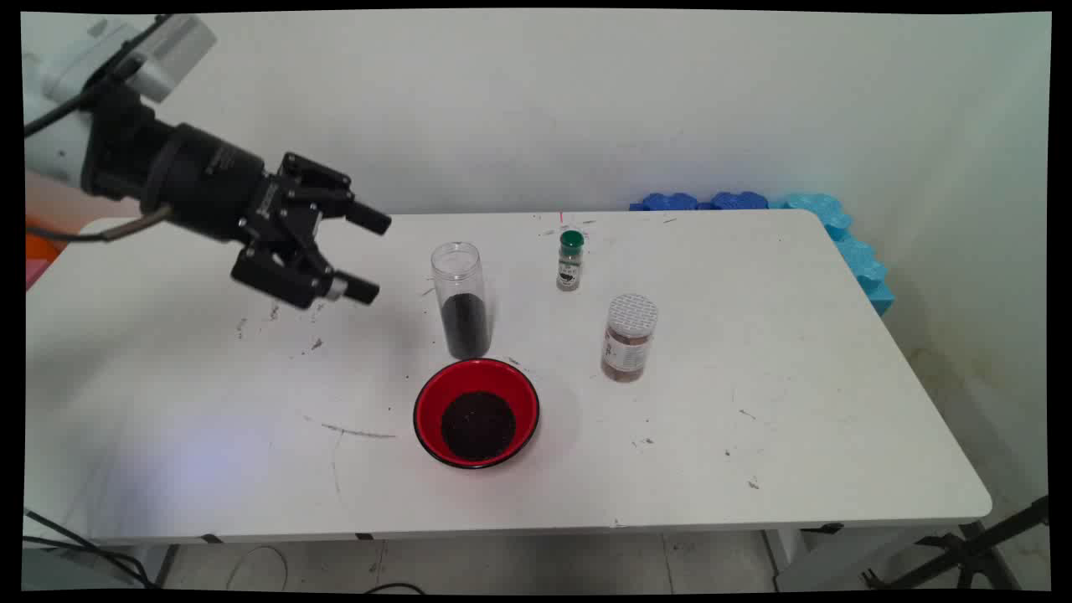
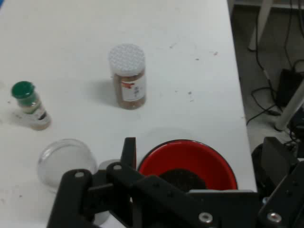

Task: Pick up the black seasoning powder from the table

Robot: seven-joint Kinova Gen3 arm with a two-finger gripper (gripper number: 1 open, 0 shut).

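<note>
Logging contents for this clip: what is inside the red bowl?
The red bowl holds a dark, granular heap at its bottom. In the hand view, the gripper's linkage covers part of it.

The gripper's linkage hides the red bowl [image 2: 190, 159]'s near rim.

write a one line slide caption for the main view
Open gripper hovers left of a clear jar of dark grains, with a red bowl, two spice jars on the white table.

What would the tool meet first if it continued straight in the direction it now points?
Probably the clear jar: the open tool points toward its upper part, with nothing between. Depth is unclear, so it might pass just beside it.
</note>
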